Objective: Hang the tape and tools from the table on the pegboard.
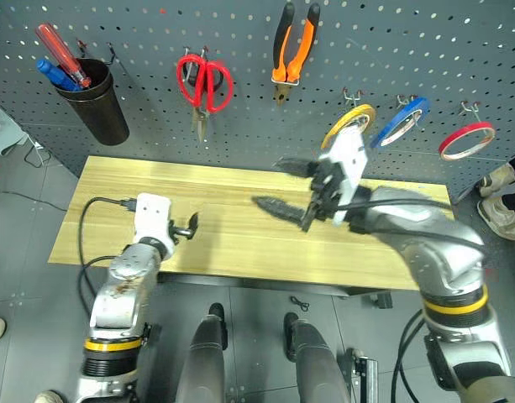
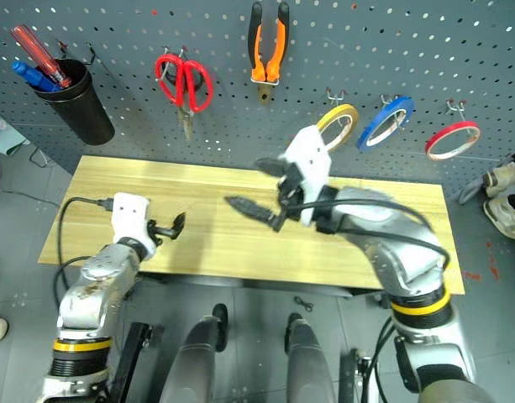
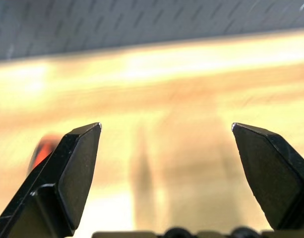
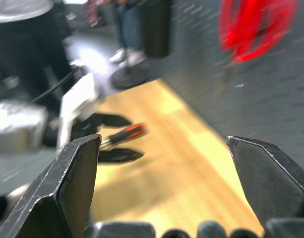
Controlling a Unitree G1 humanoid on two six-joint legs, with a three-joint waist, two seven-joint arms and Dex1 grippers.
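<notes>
On the pegboard (image 1: 459,50), left to right, scissors (image 1: 204,84), pliers (image 1: 292,46) and blue tape (image 1: 402,120) already hang. The screwdriver (image 4: 124,134) remains, lying on the table (image 1: 232,243) near its left front edge, below the fingers of the left gripper (image 1: 188,227), which are spread, not yet gripping. The right gripper (image 1: 284,185) is released, empty. No readable writing.

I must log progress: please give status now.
Left gripper open; right gripper open, empty. Orange-and-black-handled screwdriver lies on yellow wooden table at the left gripper. Nothing blocks.
</notes>
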